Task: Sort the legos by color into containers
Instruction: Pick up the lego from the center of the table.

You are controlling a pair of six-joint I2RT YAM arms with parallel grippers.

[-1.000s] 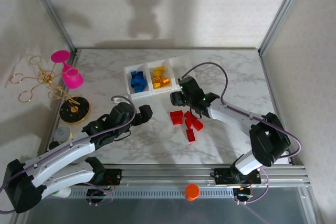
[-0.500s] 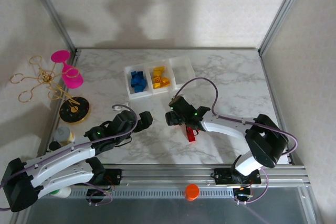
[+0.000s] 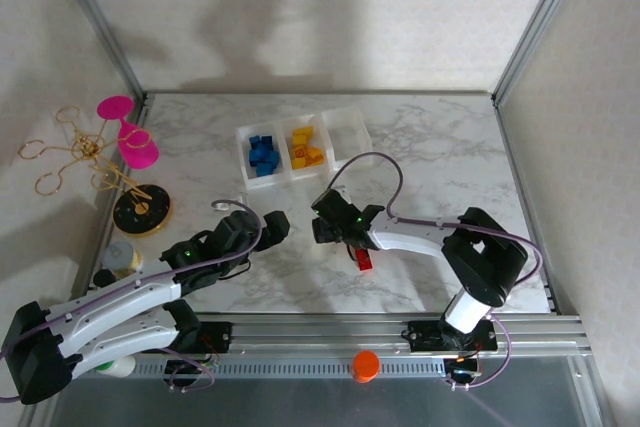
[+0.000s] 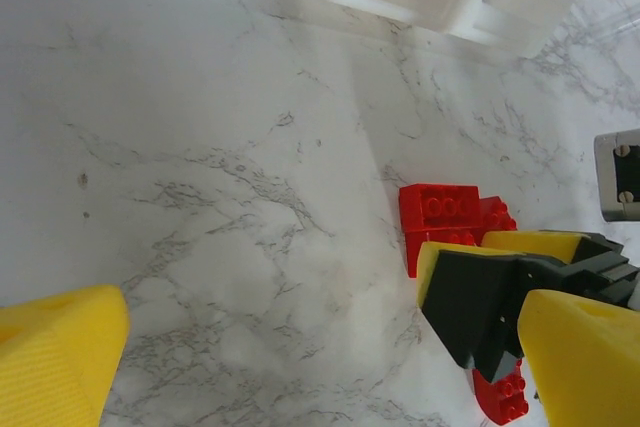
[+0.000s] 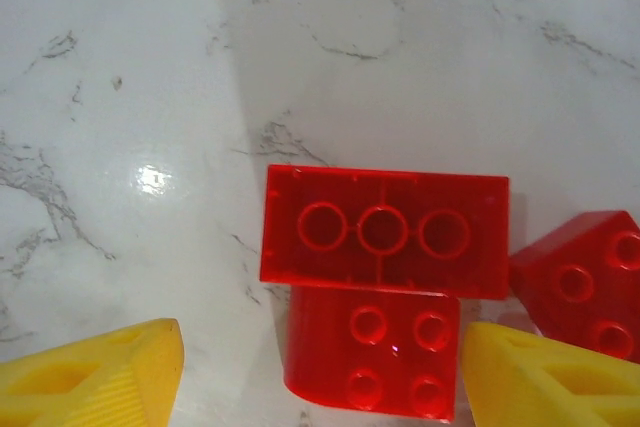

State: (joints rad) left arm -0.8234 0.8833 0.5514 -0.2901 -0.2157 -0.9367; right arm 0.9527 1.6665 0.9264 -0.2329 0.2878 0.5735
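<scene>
Three joined white containers (image 3: 345,135) stand at the back; the left bin holds blue legos (image 3: 262,152), the middle one yellow legos (image 3: 306,153). My right gripper (image 3: 333,228) hangs low over the red legos (image 3: 365,259) and hides most of them from above. In the right wrist view it (image 5: 320,377) is open, straddling a red 2x2 brick (image 5: 370,362); the right fingertip (image 5: 550,377) is close beside the brick and a gap shows on the left. An upside-down long red brick (image 5: 385,232) lies just beyond. My left gripper (image 3: 275,228) (image 4: 320,367) is open over bare marble, left of the red legos (image 4: 445,215).
A pink goblet toy (image 3: 130,139), a gold wire figure (image 3: 65,152) and a black disc (image 3: 140,212) stand at the left edge. An orange cap (image 3: 365,365) sits on the front rail. The two grippers are close together at the table's middle.
My right gripper has come away from the bins, toward me and down onto the red legos. The left gripper shifted slightly toward me and stayed open.
</scene>
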